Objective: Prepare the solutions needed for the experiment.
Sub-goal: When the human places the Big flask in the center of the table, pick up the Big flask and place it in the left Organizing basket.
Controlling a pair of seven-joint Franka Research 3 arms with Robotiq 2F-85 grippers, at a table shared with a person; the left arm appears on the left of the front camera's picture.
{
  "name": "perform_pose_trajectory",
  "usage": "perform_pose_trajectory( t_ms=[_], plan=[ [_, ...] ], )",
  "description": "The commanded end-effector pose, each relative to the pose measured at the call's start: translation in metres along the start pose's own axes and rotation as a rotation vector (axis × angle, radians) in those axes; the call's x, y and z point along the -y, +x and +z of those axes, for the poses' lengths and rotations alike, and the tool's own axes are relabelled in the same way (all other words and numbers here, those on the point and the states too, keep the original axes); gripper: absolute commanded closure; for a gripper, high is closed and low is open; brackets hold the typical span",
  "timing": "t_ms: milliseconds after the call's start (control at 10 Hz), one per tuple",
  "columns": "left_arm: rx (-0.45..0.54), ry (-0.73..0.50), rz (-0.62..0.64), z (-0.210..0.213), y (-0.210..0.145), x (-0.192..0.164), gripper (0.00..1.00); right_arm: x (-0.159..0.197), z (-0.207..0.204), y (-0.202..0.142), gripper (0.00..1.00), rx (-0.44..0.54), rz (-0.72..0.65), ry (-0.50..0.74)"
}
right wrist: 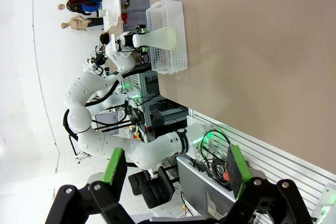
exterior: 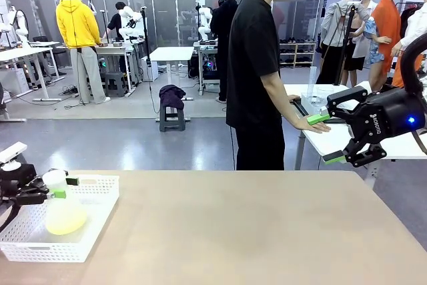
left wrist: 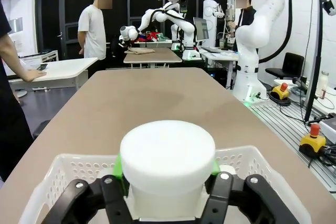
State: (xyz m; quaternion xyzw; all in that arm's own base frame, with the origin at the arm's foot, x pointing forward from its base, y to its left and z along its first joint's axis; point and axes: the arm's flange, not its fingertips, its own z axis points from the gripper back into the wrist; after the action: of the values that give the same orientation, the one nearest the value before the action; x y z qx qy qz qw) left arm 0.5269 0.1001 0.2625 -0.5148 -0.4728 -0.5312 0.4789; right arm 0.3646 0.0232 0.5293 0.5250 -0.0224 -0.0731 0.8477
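At lower left, our left gripper (exterior: pixel 59 187) clamps the flask (exterior: pixel 65 213) neck; solutions (exterior: pixel 65 221) slosh, fragile. Right gripper (exterior: pixel 327 138) gapes.

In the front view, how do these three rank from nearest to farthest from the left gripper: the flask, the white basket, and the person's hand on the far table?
1. The flask: its neck is held between the left gripper's fingers, at the table's left.
2. The white basket: around the flask, under the gripper.
3. The person's hand: on the far table, toward the right, near the right gripper.
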Motion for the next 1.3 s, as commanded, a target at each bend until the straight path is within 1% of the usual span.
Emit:
perform_pose_trajectory(
  t_ms=[0,100,200,1200],
  plan=[
    [-0.038,-0.006,-0.004,0.0007,-0.0003,0.0009,0.18,-0.0012,0.0000,-0.0006,0.04,0.001,0.006,0.013],
    [-0.051,-0.015,0.017,0.0002,0.0009,0.0014,0.07,-0.0012,0.0000,-0.0006,0.04,0.001,0.006,0.013],
    [-0.006,0.001,0.001,0.0007,-0.0007,0.0001,0.07,-0.0012,0.0000,-0.0006,0.04,0.001,0.006,0.013],
    [-0.014,-0.003,0.005,0.0016,-0.0016,0.0010,0.07,-0.0012,0.0000,-0.0006,0.04,0.001,0.006,0.013]
  ],
)
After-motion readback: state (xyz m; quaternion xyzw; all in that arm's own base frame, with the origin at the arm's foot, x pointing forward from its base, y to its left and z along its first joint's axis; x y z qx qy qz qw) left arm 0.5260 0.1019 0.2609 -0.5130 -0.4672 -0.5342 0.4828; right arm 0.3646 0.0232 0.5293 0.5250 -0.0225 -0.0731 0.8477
